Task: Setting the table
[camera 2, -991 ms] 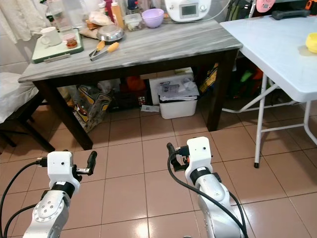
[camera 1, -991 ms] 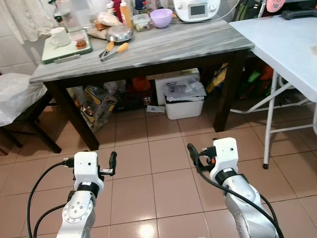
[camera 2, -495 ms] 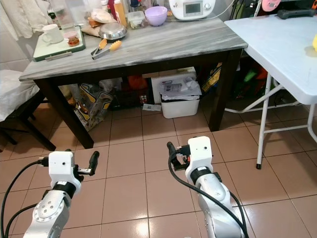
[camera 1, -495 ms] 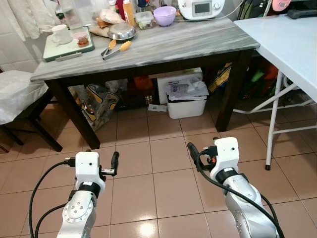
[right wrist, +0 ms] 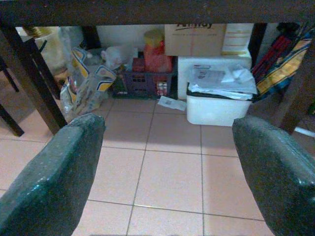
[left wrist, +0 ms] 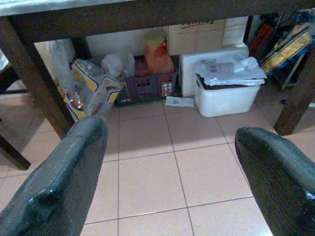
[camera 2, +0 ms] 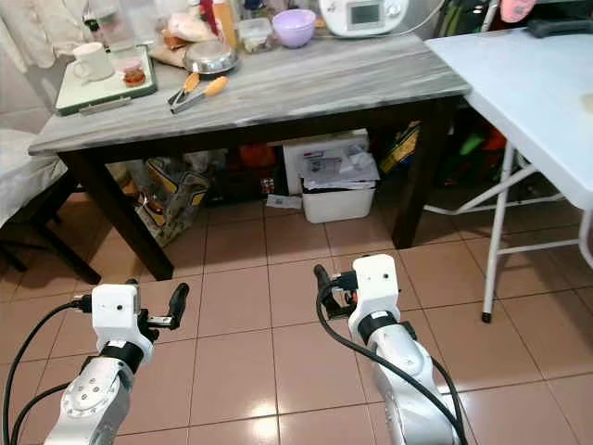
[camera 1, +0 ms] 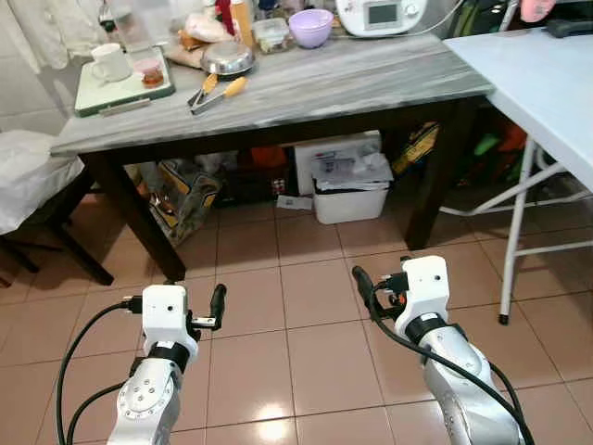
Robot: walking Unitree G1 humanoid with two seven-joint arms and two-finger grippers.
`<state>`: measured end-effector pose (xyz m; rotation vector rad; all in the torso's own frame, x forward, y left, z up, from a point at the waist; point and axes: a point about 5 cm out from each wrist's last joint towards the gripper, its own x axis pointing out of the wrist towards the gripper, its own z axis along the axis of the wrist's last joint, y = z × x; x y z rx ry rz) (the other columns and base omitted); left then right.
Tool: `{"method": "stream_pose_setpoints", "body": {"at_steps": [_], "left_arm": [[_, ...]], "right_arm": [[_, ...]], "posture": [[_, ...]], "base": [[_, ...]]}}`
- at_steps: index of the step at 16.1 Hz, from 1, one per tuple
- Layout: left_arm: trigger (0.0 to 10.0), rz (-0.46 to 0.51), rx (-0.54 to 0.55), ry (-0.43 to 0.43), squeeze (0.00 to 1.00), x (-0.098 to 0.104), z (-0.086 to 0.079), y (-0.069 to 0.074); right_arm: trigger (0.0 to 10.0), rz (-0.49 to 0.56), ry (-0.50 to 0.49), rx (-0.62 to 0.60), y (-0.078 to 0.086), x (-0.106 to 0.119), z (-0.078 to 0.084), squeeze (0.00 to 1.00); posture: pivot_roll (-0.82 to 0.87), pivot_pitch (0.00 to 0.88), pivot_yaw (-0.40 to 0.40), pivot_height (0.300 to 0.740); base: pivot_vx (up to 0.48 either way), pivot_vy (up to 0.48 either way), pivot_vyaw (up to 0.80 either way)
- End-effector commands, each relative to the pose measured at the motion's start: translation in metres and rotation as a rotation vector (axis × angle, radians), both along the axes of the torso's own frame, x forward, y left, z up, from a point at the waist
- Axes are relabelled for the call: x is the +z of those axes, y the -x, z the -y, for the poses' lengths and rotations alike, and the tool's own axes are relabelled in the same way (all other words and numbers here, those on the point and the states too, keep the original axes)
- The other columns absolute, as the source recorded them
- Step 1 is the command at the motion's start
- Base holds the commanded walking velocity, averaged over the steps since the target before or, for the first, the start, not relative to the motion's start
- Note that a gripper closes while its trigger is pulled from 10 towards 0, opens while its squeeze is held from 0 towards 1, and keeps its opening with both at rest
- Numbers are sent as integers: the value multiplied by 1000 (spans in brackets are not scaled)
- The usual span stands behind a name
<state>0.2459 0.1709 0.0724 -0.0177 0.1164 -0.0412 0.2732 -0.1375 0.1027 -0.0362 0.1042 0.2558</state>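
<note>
— Worktop (camera 1: 306, 88): your table things sit on its far end — mug (camera 1: 108, 62) on a green tray (camera 1: 93, 95), steel bowl (camera 1: 228, 59), tongs (camera 1: 215, 91), purple bowl (camera 1: 310, 25). Nothing but a yellow bowl on the white table looks laid out yet.

— And your pincers?

— Left pincer (camera 1: 216, 303) and right pincer (camera 1: 363, 286) hang low over the floor tiles, well short of the worktop, both spread and empty. By my reading, you've most of the job ahead.
</note>
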Motion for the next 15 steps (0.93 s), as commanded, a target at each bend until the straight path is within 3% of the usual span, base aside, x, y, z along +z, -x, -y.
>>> {"method": "stream_pose_setpoints", "body": {"at_steps": [1, 10, 15], "left_arm": [[10000, 0, -3, -7, 0, 0, -3, 3], [10000, -5, -13, -6, 0, 0, -1, 4], [10000, -4, -18, -6, 0, 1, -1, 2]], "right_arm": [[10000, 9, -7, 14, 0, 2, -3, 0], [10000, 17, 4, 15, -1, 2, -2, 0], [10000, 20, 0, 11, -3, 3, -3, 0]], "posture": [[-222, 115, 98, 740], [-224, 114, 96, 740], [-222, 112, 101, 740]], "base": [[296, 0, 0], [308, 0, 0], [474, 0, 0]]}}
